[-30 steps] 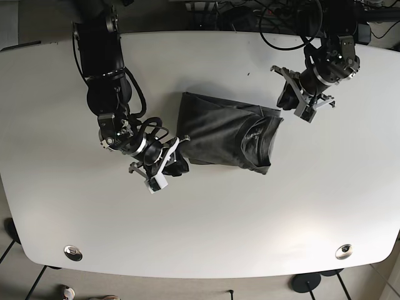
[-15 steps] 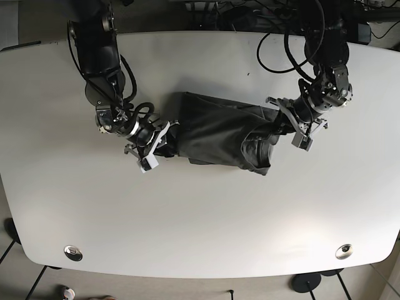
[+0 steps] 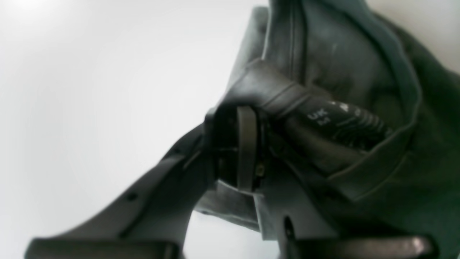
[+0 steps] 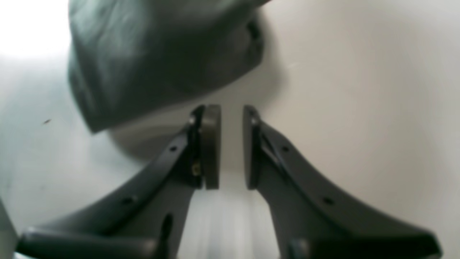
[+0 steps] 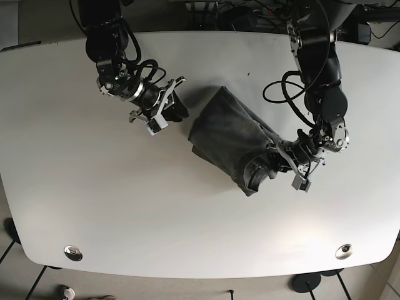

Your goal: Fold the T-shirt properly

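Fingers: left gripper (image 5: 275, 164) clamped on T-shirt (image 5: 231, 134) collar | right gripper (image 4: 231, 147) parted, empty | shirt dragged, rotated toward lower right | repositioning, already folded into a bundle

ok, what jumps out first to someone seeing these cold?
The dark T-shirt, folded into a bundle mid-table and lying at a slant. The left gripper is clamped on fabric at its collar end, on the base view's right. The right gripper hangs open beside the shirt's other end, holding nothing.
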Available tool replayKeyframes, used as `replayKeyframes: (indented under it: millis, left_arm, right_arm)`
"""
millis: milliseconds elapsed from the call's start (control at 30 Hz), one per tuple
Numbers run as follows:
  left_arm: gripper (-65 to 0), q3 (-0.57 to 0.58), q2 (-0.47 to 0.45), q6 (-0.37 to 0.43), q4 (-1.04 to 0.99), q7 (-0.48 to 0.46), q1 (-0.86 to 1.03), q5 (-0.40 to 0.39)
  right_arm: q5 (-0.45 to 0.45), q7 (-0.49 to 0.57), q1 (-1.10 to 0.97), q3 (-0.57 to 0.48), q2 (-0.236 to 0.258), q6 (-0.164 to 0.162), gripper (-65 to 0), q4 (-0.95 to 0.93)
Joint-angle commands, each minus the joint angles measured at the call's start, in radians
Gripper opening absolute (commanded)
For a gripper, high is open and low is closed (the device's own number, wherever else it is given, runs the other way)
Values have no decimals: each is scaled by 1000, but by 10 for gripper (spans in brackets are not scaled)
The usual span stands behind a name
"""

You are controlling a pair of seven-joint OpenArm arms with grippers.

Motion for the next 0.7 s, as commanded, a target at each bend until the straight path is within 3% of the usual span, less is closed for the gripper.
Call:
replayKeyframes:
  millis: [33, 167, 300, 400, 467, 533, 700]
  left_arm:
    - [-582, 0, -10, -2, 21, -27, -55, 4]
    - [-585, -9, -53, -2, 144, -1, -38, 3]
    - [-586, -10, -55, -2, 322, 42, 94, 3]
    - [-586, -10, -50, -2, 413, 43, 198, 3]
    - [-586, -9, -33, -2, 463, 43, 276, 3]
    - [-586, -9, -4, 2, 460, 42, 310, 9]
    - [-586, -7, -1, 2, 353, 35, 301, 4]
  right_arm:
    - [17, 21, -12, -11, 3, 8, -549, 58]
    - [17, 18, 13, -10, 9, 5, -549, 106]
    - [16, -7, 106, -10, 9, 0, -549, 101]
    - [17, -77, 189, -14, 3, -51, -549, 87]
    - [17, -79, 241, -19, -8, -58, -549, 41]
    - [16, -79, 298, -17, -40, -58, -549, -48]
    - [16, -69, 362, -48, -46, -57, -549, -203]
